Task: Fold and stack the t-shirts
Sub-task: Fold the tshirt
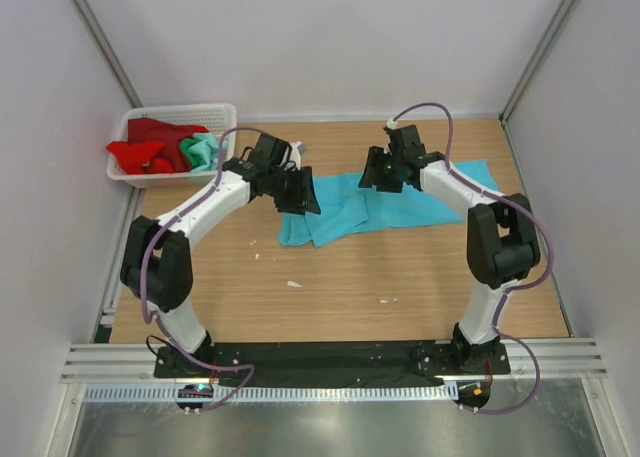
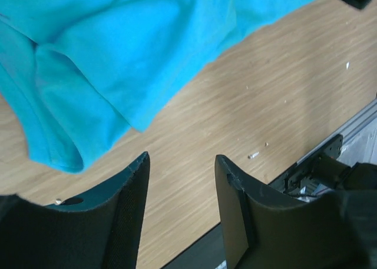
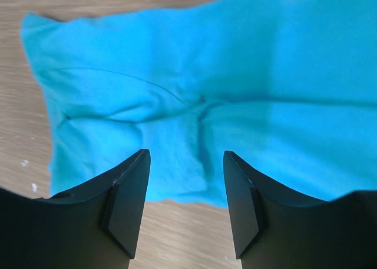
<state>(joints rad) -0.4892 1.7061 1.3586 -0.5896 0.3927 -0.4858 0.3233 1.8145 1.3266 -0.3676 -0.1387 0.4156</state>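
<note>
A sky-blue t-shirt (image 1: 385,205) lies rumpled and partly doubled over across the middle of the wooden table; it also fills the upper left of the left wrist view as the same t-shirt (image 2: 112,63) and most of the right wrist view (image 3: 224,86). My left gripper (image 1: 301,190) hovers over its left end, open with nothing between the fingers (image 2: 182,163). Above the shirt's middle my right gripper (image 1: 385,172) is open too and holds nothing (image 3: 185,160). Red (image 1: 145,147) and mint green (image 1: 203,150) t-shirts lie bunched in the basket.
A white mesh basket (image 1: 225,112) stands at the back left corner. Small white crumbs (image 1: 293,283) dot the wood in front of the shirt. White walls close in on three sides. A black and metal rail (image 1: 330,362) runs along the near edge.
</note>
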